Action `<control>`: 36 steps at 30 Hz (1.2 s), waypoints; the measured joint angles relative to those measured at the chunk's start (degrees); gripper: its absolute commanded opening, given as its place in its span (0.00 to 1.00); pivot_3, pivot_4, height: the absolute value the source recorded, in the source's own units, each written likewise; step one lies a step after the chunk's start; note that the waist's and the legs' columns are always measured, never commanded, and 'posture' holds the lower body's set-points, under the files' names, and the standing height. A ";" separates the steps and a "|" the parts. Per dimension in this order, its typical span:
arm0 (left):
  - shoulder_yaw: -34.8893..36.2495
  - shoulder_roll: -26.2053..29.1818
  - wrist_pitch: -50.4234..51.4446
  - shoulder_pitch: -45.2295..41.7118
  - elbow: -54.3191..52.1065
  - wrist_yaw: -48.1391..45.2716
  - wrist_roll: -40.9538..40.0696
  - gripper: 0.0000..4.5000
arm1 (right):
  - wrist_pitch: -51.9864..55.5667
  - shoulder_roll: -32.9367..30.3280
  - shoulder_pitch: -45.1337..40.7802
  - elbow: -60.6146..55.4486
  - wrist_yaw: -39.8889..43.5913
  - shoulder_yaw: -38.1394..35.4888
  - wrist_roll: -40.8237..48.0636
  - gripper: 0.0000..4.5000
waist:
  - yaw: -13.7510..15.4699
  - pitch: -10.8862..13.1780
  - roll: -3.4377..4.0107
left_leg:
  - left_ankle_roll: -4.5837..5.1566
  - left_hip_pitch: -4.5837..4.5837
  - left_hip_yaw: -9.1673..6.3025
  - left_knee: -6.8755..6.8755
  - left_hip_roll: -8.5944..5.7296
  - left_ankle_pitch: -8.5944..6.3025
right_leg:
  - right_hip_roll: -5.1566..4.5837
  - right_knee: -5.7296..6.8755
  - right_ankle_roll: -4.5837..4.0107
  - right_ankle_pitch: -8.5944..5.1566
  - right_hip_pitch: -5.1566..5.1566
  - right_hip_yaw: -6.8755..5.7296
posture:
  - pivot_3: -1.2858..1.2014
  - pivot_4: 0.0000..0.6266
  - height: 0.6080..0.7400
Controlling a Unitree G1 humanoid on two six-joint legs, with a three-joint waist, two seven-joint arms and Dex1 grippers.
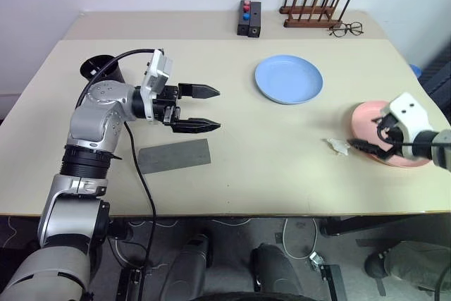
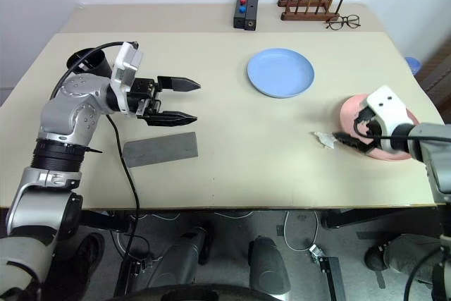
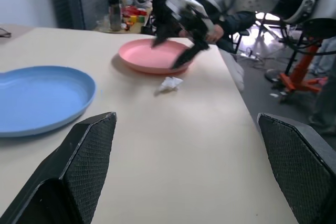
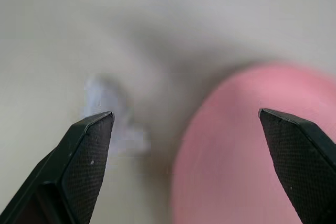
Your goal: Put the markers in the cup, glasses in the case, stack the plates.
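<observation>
— Well, where do you stand?
— Your plates lie well apart: blue plate (image 1: 289, 79) mid-table, pink plate (image 1: 392, 144) at the right edge, unstacked.
— Hands?
— Left hand (image 1: 204, 108) wide open, empty, above the case (image 1: 174, 156); right hand (image 4: 186, 124) open over the pink rim.
— The case?
— Flat, long axis left-right.

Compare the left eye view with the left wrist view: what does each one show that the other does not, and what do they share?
Left eye view alone: the flat grey felt case, the tall black plastic cup, the small black box with red and blue buttons, the wooden peg rack, the thin-framed clear spectacles.

Left wrist view alone: an orange stand beyond the table.

Both: the round light blue plate, the salmon pink plate, the crumpled white scrap, the open right gripper, the open left gripper.
</observation>
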 measured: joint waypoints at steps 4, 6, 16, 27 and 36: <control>-0.03 -0.78 -1.23 1.87 -1.20 1.89 0.24 0.99 | 0.19 -0.48 1.66 0.16 -0.03 0.13 -0.94 1.00 | -0.22 -0.02 0.04 | 0.00 0.01 0.03 -0.01 0.01 0.00 | -0.01 0.00 0.00 0.00 -0.02 0.01 | 0.52 0.24 1.00; -0.03 -0.74 -1.68 2.10 -2.00 2.29 0.42 1.00 | -0.17 -0.59 1.76 1.32 -0.17 0.18 -1.71 0.88 | -0.16 -0.02 0.04 | 0.00 0.01 0.03 -0.01 0.01 0.00 | -0.02 0.00 0.00 0.00 -0.01 0.01 | 0.52 0.24 1.00; -0.02 -0.01 -0.55 3.47 -4.62 3.57 0.30 1.00 | -3.98 -0.59 -1.08 6.52 -0.89 2.63 -5.85 0.01 | -0.28 -0.02 0.02 | -0.01 0.11 0.04 0.00 0.01 0.00 | -0.01 -0.03 0.00 0.00 0.12 0.00 | 0.52 0.24 1.00; 4.21 -0.32 2.54 8.05 -6.72 11.02 -1.60 1.00 | -10.21 5.49 -13.25 11.35 -5.96 3.96 -7.79 0.01 | -0.52 -0.02 0.08 | -0.02 0.09 0.06 -0.12 0.05 0.01 | -0.01 -0.05 -0.01 0.00 0.01 0.05 | 0.52 0.24 1.00; 6.27 -4.48 -8.36 10.36 -6.20 26.37 5.37 1.00 | -17.05 21.99 -30.45 15.13 -9.32 12.35 -10.07 0.01 | -0.30 -0.02 0.07 | -0.04 0.06 0.05 -0.16 0.00 0.03 | 0.09 -0.06 0.01 0.01 -0.04 0.05 | 0.52 0.24 1.00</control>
